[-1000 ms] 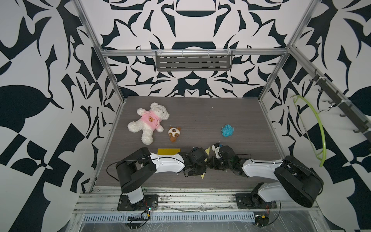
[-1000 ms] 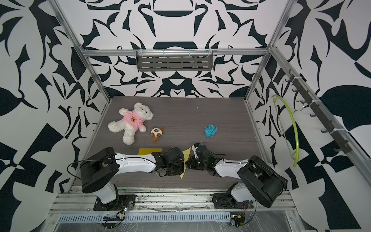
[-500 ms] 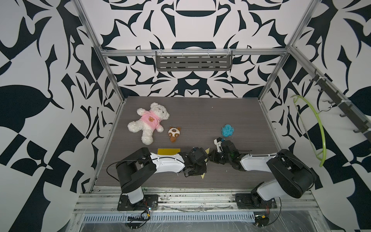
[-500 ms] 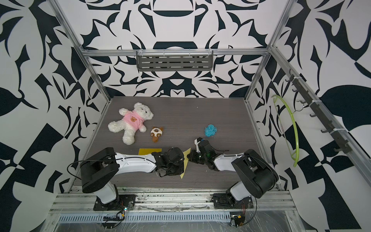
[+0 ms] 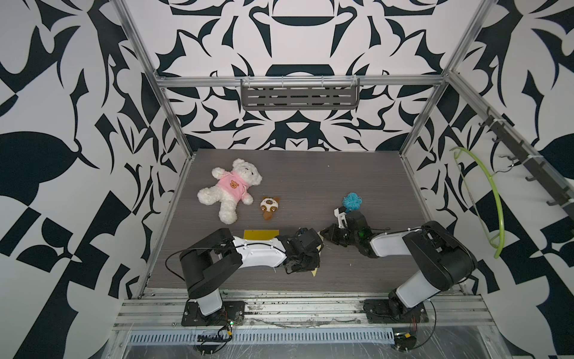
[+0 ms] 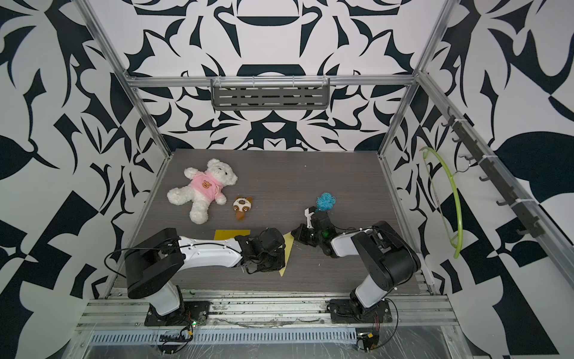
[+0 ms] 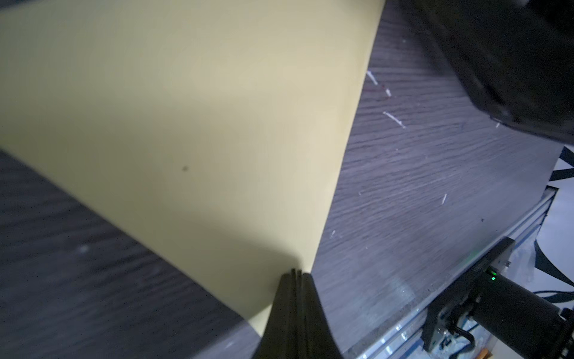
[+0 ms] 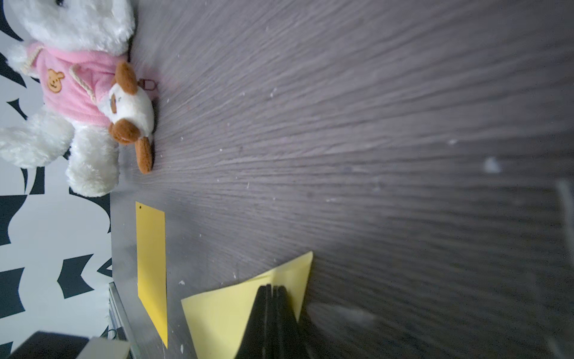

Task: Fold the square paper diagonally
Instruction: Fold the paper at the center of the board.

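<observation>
Paper (image 6: 287, 248): pale yellow, flat on the bench (image 6: 279, 174). It lies nearer the front rail than the bear (image 6: 205, 186) and off toward the bear's left-arm side. In both top views only a narrow triangular strip shows; the left wrist covers the rest.

Left tool (image 7: 295, 274): jaws together. The tips are set down on the paper (image 7: 186, 124) close to one corner, just inside a straight edge. Cannot tell whether a layer is caught between them.

Right tool (image 8: 273, 287): jaws together, tips on the paper (image 8: 223, 314) near a pointed corner. In this view the sheet has a triangular outline. A faint line beside the tips reads as one layer lying over another.

Dog plush (image 6: 242, 207): near the bear's leg, on its paper side, not touching it.

Card (image 6: 232, 234): darker yellow rectangle, flat on the bench, front-rail side of the bear. The left arm partly covers it, and the right wrist view shows a clear gap between it and the paper.

Yarn (image 6: 325, 200): blue tuft, well apart from the bear on its left-arm side, just behind the right wrist.
</observation>
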Controlling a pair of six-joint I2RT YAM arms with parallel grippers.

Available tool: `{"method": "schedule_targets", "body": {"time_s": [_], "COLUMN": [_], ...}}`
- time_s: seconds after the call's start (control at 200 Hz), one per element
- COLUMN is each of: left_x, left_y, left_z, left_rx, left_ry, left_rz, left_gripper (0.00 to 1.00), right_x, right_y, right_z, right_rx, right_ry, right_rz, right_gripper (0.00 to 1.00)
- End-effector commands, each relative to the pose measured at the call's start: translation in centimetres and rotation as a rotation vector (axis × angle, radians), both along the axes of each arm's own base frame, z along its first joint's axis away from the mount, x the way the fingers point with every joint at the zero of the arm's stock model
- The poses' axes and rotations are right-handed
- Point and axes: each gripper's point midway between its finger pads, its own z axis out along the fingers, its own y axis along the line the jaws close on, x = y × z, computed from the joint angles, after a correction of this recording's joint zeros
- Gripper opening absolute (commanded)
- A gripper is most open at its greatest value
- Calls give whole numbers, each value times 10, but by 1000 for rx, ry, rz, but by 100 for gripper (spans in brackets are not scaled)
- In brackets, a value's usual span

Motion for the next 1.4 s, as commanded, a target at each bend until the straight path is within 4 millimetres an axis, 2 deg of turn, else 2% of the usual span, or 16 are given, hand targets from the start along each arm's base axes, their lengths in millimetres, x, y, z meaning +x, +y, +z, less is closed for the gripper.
{"method": "schedule_targets", "body": {"time_s": [0.0,0.275,0.41,0.615,0.725,0.935,1.085,1.215,1.395], "left_x": [-22,-23,-24,-23,-23,-22,-22,-22,-24], "left_y": [28,27,29,27,28,27,27,26,27], "left_z": [-33,-33,-34,-33,-34,-33,-34,-33,-34], "left_rx": [144,143,148,143,147,146,146,145,150], "left_ry": [80,82,83,80,81,77,79,78,79], "left_rz": [-25,-27,-27,-26,-26,-28,-30,-32,-33], "left_gripper": [1,0,0,0,0,0,0,0,0], "right_x": [-20,-1,12,21,14,-27,-40,-39,-32], "right_y": [-52,-60,-66,-61,-51,2,9,8,18], "right_z": [-51,-44,-31,-3,21,52,47,33,24], "right_rx": [-213,-230,-237,-241,-200,-164,-155,-170,-145], "right_ry": [147,114,84,36,-15,-89,-70,-48,-35], "right_rz": [-124,-134,-143,-103,-61,134,155,152,164], "right_gripper": [2,2,3,6,9,14,14,14,12]}}
